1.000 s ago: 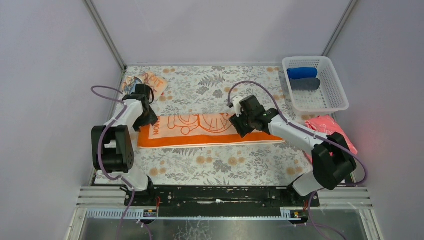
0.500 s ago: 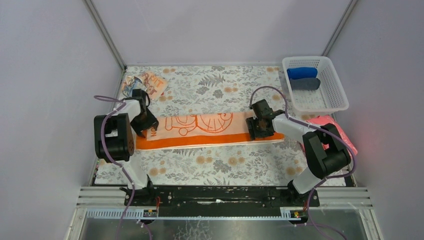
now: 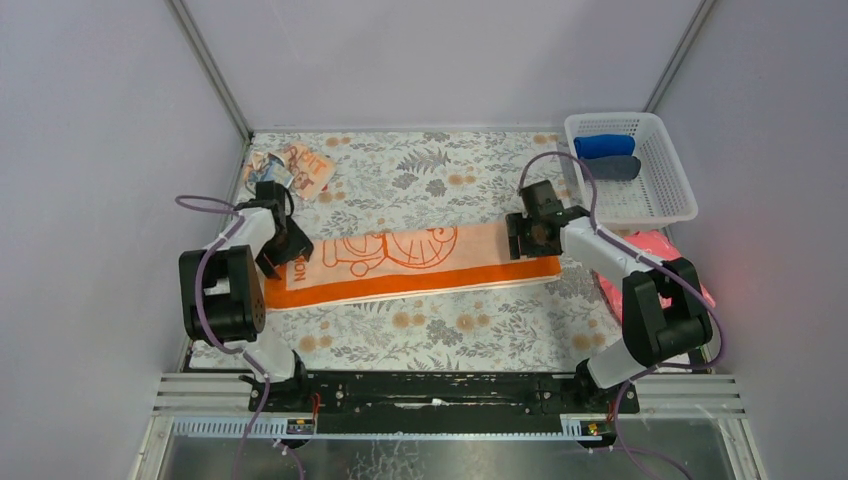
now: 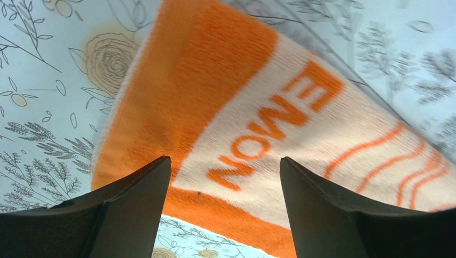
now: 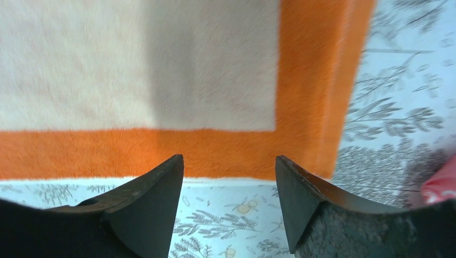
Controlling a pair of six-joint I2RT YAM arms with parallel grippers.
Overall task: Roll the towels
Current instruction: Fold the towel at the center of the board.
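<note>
- The left gripper (image 4: 223, 166) has its fingers spread and empty above the lettered end of the orange towel (image 3: 420, 262) (flat, unrolled).
- The right gripper (image 5: 228, 161) is also parted, over the other end, with a pink cloth (image 3: 655, 250) just right of its fingers.
- Beyond the left fingers lies the peach towel (image 3: 296, 168).
- Beyond the right fingers is a basket (image 3: 640, 205).

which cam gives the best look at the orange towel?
Top external: the whole orange towel shows, laid out lengthwise, end to end. Left wrist shows only its lettered end; right wrist shows only a plain, bordered corner.
</note>
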